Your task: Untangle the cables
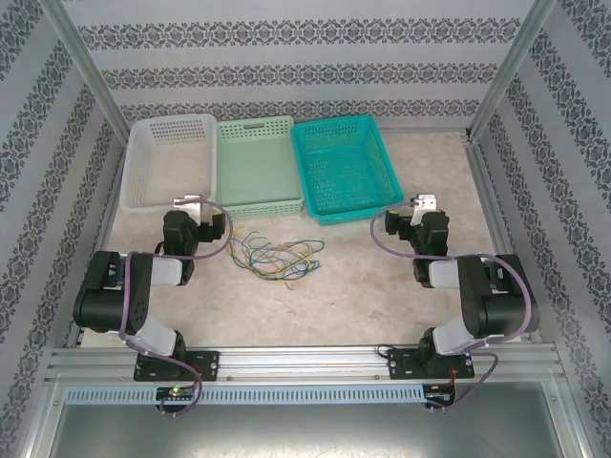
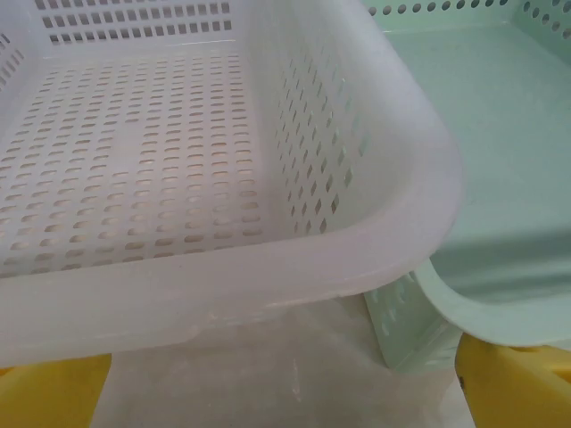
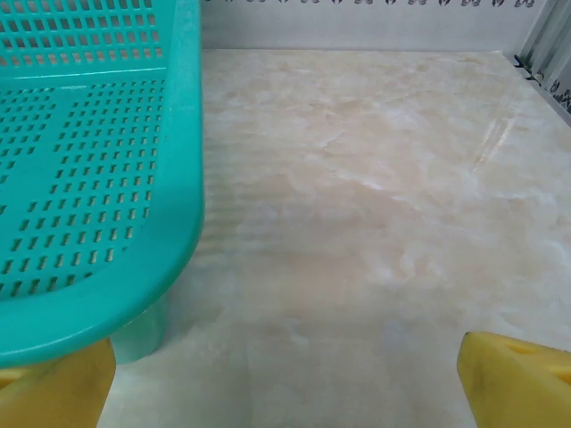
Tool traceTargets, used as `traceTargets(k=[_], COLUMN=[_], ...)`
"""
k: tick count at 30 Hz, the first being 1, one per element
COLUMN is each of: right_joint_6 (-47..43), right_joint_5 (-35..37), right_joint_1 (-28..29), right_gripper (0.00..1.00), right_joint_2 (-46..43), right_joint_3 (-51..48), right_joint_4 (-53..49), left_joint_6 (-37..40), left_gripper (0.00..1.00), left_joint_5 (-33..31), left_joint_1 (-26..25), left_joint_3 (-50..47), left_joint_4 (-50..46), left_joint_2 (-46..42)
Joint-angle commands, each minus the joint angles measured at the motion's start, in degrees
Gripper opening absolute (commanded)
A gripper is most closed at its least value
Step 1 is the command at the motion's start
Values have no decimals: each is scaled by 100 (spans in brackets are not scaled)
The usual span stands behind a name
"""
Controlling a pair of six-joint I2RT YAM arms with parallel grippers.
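Tangled thin yellow, green and blue cables [image 1: 277, 254] on marbled beige bench [image 1: 353, 286], left pincer [image 1: 194, 203] spread empty beside white perforated basket [image 1: 167, 164], right pincer [image 1: 423, 203] released beside teal basket [image 1: 346, 170]

No text, label, brand, number or sign can be read in any view. The wallpaper [image 1: 305, 38] across the top of the overhead frame carries only ornamental bands. The white basket [image 1: 172, 121], pale green basket [image 1: 256, 123] and teal basket [image 1: 334, 123] below it show plain perforated plastic.
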Motion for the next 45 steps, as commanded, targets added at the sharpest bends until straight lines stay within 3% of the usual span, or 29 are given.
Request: traceTargets(k=[1,31,35,39,45], right_joint_6=[26,63,10,281,528], right_joint_5=[71,-42,26,94,-61], right_joint_1=[37,-19,40,35,209], right_gripper=[98,98,96,96,92], right_joint_2=[-27,-32,-404,-1319,-2255], right_joint_3=[119,115,96,244,203], right_joint_4=[194,192,-45,-1436,-2503], left_joint_6=[-8,-2,74,-288,-691], left_gripper=[100,100,100,99,100], left_joint_5=[-26,-7,227,179,-836], left_joint_1=[60,60,55,40,-348], left_joint_3=[-1,3,323,972,583], left_joint_4=[52,60,-919,-3102,-3607], left_joint_2=[22,20,-447,-1042,-2230])
